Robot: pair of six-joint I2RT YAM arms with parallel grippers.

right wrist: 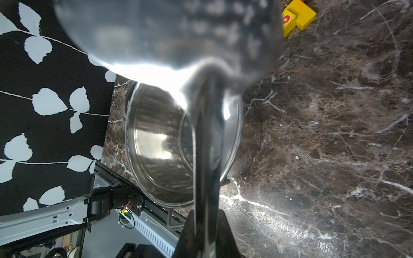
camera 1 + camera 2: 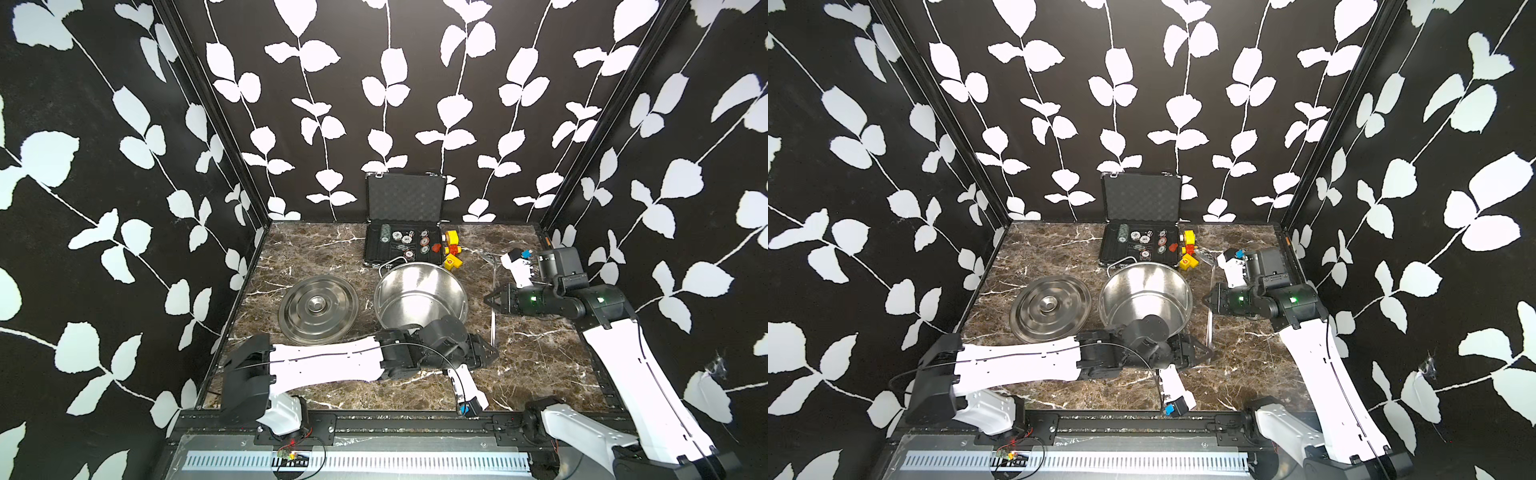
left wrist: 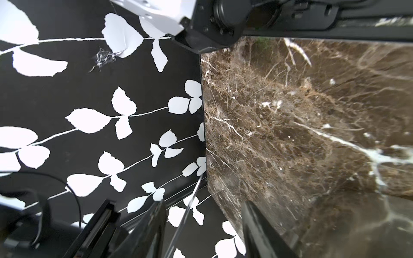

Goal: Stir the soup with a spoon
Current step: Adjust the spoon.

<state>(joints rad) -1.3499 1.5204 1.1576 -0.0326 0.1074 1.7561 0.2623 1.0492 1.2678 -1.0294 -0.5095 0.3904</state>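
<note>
The spoon (image 2: pixel 493 324) is a thin silver rod lying level above the marble table (image 2: pixel 540 365), to the right of the steel pot (image 2: pixel 419 297). My right gripper (image 2: pixel 490 299) is shut on the handle (image 1: pixel 207 145), and the bowl (image 1: pixel 167 33) looms blurred near that camera. My left gripper (image 2: pixel 494 353) reaches across in front of the pot to the handle's near end. In the left wrist view its jaws (image 3: pixel 203 205) stand apart with the handle (image 3: pixel 190 201) between them, a gap on each side. No soup is in view; the pot's inside shows bare steel.
The pot's flat steel lid (image 2: pixel 318 309) lies left of the pot. Behind the pot stands an open black case (image 2: pixel 403 245) of poker chips, with yellow and red toy blocks (image 2: pixel 452 249) beside it. Patterned walls close in three sides of the table.
</note>
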